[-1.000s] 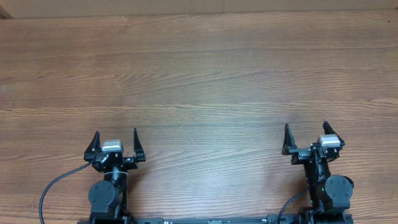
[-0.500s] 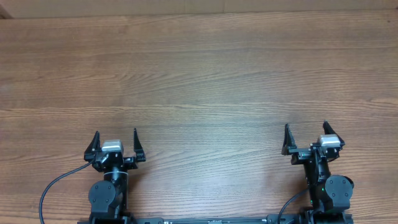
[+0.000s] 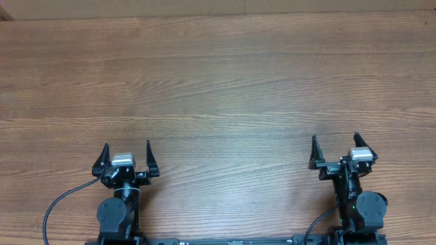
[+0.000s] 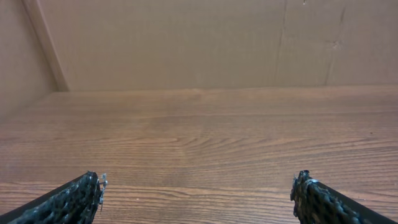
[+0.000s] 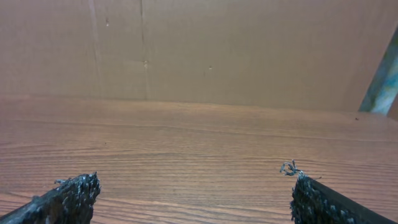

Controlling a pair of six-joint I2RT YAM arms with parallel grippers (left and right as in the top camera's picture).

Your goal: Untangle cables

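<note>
Left hand (image 3: 127, 145) and right hand (image 3: 334, 137) both wide, empty; arm bases (image 3: 114, 216) cropped at overhead's bottom edge.

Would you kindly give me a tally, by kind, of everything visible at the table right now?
Grippers: 2, the left gripper and the right gripper, both open
Thick arm cables: 2, the left arm cable and the right arm cable
Wooden table: 1
Thin loose cables: 0 in view
Total: 5
</note>
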